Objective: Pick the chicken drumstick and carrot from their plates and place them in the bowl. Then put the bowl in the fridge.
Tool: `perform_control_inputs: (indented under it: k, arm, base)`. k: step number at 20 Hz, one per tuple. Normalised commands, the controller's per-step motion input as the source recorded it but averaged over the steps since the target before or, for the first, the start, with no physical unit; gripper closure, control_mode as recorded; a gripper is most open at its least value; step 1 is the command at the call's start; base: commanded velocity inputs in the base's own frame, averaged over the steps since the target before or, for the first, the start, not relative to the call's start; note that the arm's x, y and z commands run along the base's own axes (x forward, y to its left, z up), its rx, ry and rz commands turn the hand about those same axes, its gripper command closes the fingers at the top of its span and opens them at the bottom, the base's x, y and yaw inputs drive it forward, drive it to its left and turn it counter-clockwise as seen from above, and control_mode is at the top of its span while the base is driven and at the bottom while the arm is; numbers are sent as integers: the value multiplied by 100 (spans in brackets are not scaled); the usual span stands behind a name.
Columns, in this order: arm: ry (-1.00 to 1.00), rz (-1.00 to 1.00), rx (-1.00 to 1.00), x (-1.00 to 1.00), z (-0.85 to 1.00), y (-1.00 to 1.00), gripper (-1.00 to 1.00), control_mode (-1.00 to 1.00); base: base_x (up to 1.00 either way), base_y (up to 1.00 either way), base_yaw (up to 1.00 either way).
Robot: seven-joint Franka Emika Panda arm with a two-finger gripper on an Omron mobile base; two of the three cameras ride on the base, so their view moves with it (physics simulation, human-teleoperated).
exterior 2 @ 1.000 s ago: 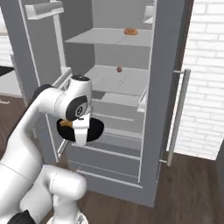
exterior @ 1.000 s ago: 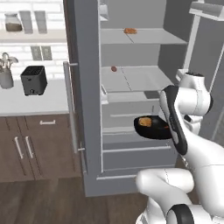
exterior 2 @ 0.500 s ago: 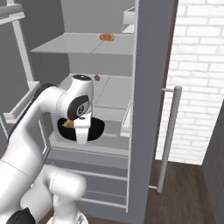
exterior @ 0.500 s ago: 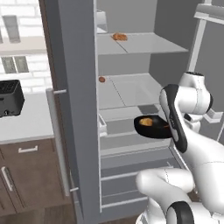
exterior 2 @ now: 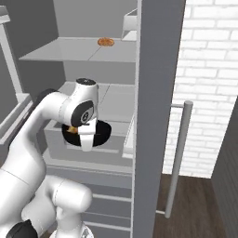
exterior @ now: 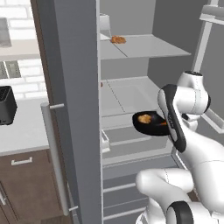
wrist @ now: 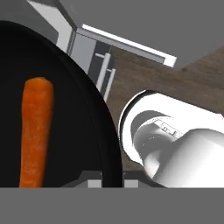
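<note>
Inside the open fridge (exterior: 74, 87), just below its middle shelf (exterior: 127, 94) and near that shelf's front edge, the bowl (exterior: 148, 124) hangs in the air, carried by the gripper (exterior 2: 87, 137), whose jaws are shut narrow on the bowl's rim. The carrot (wrist: 35, 131) lies in the bowl, as the hand view shows, and the chicken drumstick (exterior: 146, 118) sits beside it in the left base view. So both foods are loaded and the fridge door stands open; that part looks done. What seems left is to carry the bowl further in over a shelf, lower it, release the rim and draw the arm out.
</note>
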Motion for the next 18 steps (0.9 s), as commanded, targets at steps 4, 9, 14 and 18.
perform_control_inputs:
  k: [4,9,14,18]
  arm:
    - [-26,-4,-3,69,0,7,100,-100]
    - [-4,-1,0,100,0,2,100,-100]
    - [-5,0,0,87,1,0,100,-100]
    - [-4,0,0,93,0,0,100,-100]
  base:
    - [0,0,0]
    - [0,0,0]
    - [0,0,0]
    - [0,0,0]
